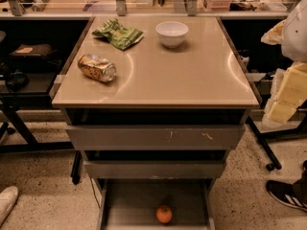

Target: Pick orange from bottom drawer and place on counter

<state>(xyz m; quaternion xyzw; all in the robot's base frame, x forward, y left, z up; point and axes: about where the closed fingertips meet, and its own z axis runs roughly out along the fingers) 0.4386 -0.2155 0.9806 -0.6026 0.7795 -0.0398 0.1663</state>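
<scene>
The orange (164, 214) lies on the flat grey floor of the bottom drawer (124, 200), which is pulled open at the foot of the cabinet, near its front middle. The beige counter (192, 75) tops the cabinet above it. My gripper (284, 104) shows as pale yellow blocky parts under a white arm shell at the right edge of the view. It is beside the counter's right rail and well above and to the right of the orange. Nothing is seen in it.
On the counter stand a white bowl (171, 33) at the back, a green snack bag (118, 33) at the back left and a crushed gold can (97, 67) on the left. The two upper drawers (153, 137) are closed. A person's shoe (287, 194) is on the floor at right.
</scene>
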